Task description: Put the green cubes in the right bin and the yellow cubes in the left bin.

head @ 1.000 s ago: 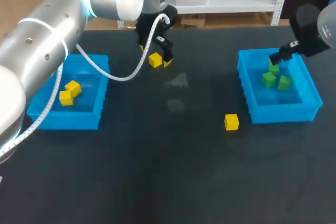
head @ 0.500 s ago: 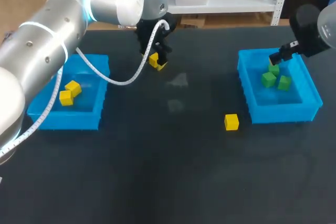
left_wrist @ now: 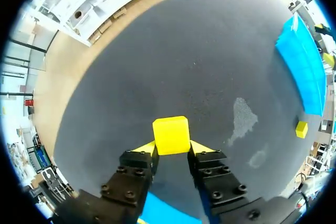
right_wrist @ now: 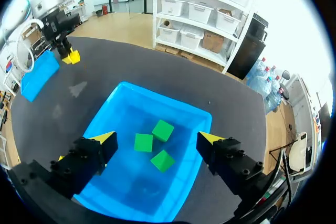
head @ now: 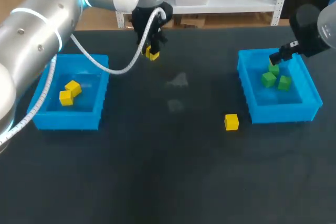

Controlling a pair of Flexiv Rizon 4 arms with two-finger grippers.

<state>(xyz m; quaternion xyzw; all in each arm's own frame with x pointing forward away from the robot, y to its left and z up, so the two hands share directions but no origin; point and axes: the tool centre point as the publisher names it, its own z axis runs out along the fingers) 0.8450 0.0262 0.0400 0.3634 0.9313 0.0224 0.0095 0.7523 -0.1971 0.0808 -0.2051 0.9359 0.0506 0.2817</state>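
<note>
**We hold a yellow cube clamped in our left gripper.**
The left bin lies leftward of it and nearer us; our right gripper hangs spread, empty.

Table matt, grainy; right bin smooth plastic; yellow cube smooth, matt; left arm glossy silver.
</note>
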